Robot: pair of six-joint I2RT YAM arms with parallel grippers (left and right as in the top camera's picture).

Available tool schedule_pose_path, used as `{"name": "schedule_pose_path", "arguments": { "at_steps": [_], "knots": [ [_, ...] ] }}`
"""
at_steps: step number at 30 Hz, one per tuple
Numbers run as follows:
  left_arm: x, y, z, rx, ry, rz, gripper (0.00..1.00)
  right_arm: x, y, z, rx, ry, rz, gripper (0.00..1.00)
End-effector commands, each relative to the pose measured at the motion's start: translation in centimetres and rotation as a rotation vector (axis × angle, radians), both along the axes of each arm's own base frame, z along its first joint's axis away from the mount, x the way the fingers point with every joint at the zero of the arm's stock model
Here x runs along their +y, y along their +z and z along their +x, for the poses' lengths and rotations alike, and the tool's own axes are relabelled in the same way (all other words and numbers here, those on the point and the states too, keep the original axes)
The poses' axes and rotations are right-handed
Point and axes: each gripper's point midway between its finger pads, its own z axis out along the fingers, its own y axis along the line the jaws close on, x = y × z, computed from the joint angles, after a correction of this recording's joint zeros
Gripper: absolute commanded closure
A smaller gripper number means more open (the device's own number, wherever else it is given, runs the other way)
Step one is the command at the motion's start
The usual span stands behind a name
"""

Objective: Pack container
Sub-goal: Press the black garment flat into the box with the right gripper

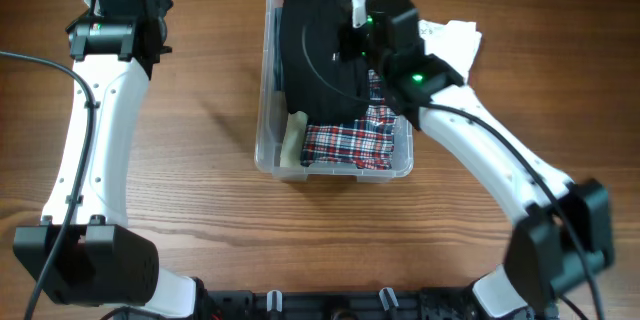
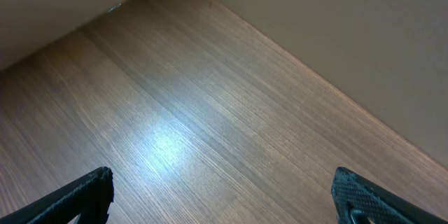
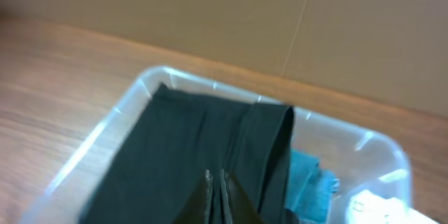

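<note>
The clear plastic container (image 1: 263,130) stands in the middle of the table, and its rim shows in the right wrist view (image 3: 133,84). A black garment (image 1: 315,50) hangs over its far half; in the right wrist view the garment (image 3: 175,154) lies beyond my fingers. My right gripper (image 3: 217,182) is shut and empty above the black garment in the container. A plaid cloth (image 1: 350,145) and a pale green cloth (image 1: 294,140) lie inside at the near end. A teal cloth (image 3: 308,178) lies inside too. My left gripper (image 2: 224,196) is open and empty over bare table at the far left.
A white cloth (image 1: 455,40) lies on the table right of the container, partly under my right arm. A beige wall (image 2: 336,35) borders the far table edge.
</note>
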Motion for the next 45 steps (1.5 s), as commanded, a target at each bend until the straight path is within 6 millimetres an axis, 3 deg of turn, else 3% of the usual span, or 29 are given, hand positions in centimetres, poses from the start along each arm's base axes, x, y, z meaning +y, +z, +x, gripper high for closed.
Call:
{"name": "schedule_pose_path", "arguments": {
  "at_steps": [1, 4, 10, 13, 15, 18, 23, 27, 30, 33, 38, 45],
  "knots": [
    [0.4, -0.1, 0.0, 0.006, 0.013, 0.014, 0.00, 1.5, -4.4, 0.9, 0.044, 0.059, -0.044, 0.95],
    [0.4, -0.1, 0.0, 0.007, 0.013, 0.014, 0.00, 1.8, -8.5, 1.5, 0.101, 0.058, -0.073, 0.96],
    [0.4, -0.1, 0.0, 0.006, 0.013, 0.014, 0.00, 1.4, -19.3, 1.2, 0.264, 0.071, -0.173, 0.96],
    [0.4, -0.1, 0.0, 0.006, 0.013, 0.014, 0.00, 1.2, -21.6, 0.5, 0.318, 0.078, -0.194, 0.96],
    [0.4, -0.1, 0.0, 0.006, 0.013, 0.015, 0.00, 1.4, -21.3, 0.4, 0.316, 0.084, -0.188, 0.96],
    [0.4, -0.1, 0.0, 0.006, 0.013, 0.014, 0.00, 1.6, -18.5, 1.0, 0.265, 0.082, -0.164, 0.96],
    [0.4, -0.1, 0.0, 0.007, 0.013, 0.014, 0.00, 1.5, -9.7, 1.7, 0.111, 0.060, -0.103, 0.96],
    [0.4, -0.1, 0.0, 0.006, 0.013, 0.014, 0.00, 0.8, -2.5, 1.2, -0.006, 0.037, -0.056, 0.96],
    [0.4, -0.1, 0.0, 0.007, 0.013, 0.015, 0.00, 0.3, 0.2, 0.2, -0.031, 0.036, -0.043, 0.96],
    [0.4, -0.1, 0.0, 0.007, 0.013, 0.014, 0.00, -0.1, -0.2, -0.6, 0.011, 0.037, -0.063, 0.96],
    [0.4, -0.1, 0.0, 0.007, 0.013, 0.014, 0.00, -0.9, -4.3, -2.0, 0.157, 0.027, -0.113, 0.96],
    [0.4, -0.1, 0.0, 0.007, 0.013, 0.014, 0.00, -2.0, -13.4, -4.2, 0.438, -0.039, -0.169, 0.96]
  ]
}}
